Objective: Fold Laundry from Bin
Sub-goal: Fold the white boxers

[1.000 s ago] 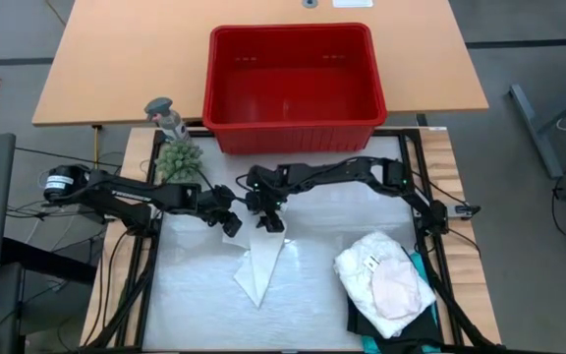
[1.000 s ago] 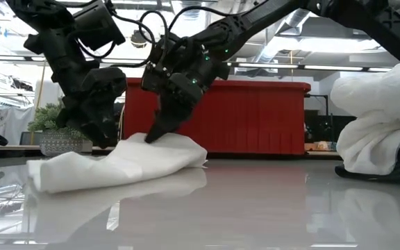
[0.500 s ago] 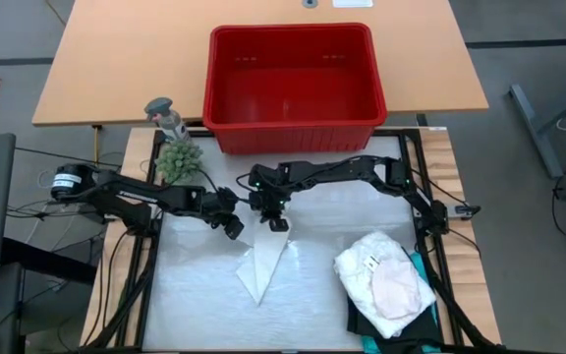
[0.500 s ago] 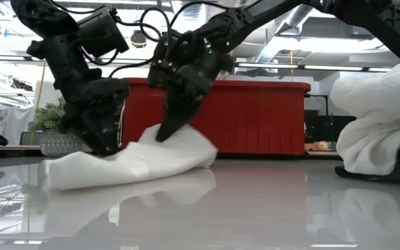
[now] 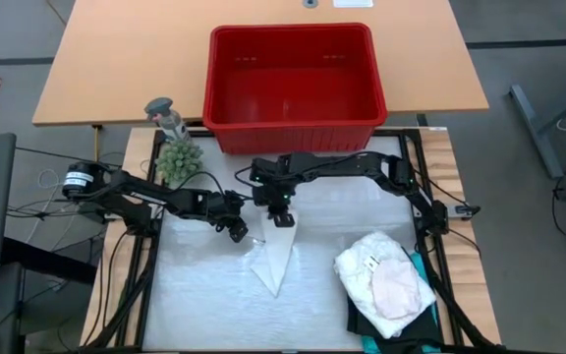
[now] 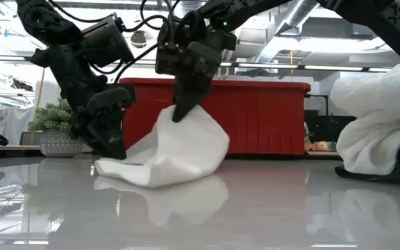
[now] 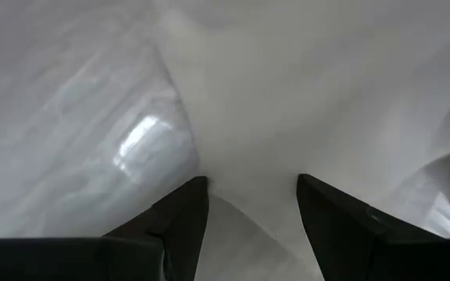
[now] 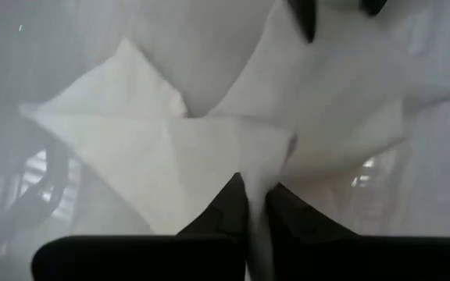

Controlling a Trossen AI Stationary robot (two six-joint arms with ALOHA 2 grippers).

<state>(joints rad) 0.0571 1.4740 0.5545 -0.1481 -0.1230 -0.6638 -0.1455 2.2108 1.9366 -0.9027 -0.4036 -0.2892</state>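
The small white cloth [image 5: 273, 258] lies in the middle of the white mat, one end raised. My right gripper [image 5: 281, 218] is shut on that raised end, which stands well above the table in the low view [image 6: 180, 117]. My left gripper [image 5: 241, 234] is open and low at the cloth's left end [image 6: 113, 153]; in its wrist view the fingers [image 7: 190, 215] stand on either side of a strip of cloth. The red bin [image 5: 214, 79] stands at the mat's far edge. The other laundry sits stacked at the near right [image 5: 381, 280]. My right gripper pinches a folded edge of the cloth [image 8: 248, 187] between its two fingers, from above, pointing down. The raised end [image 6: 169, 123] hangs from the fingers in a slack hump, and the cloth's lower part [image 6: 137, 173] lies on the table. My left gripper's open fingertips reach down to the cloth's low end; whether they touch it I cannot tell.
A small potted plant [image 5: 178, 157] and a grey-topped spray bottle stand left of the bin. The stack of white, pink and teal garments [image 6: 377, 125] fills the near right corner. Bare mat lies at the near left [image 5: 195, 305].
My right gripper has risen and gone a little toward the table's right edge with the cloth's end. That end has lifted into a hump, while the cloth's low left end has slid along the table toward the right. My left gripper has lowered a little toward the table.
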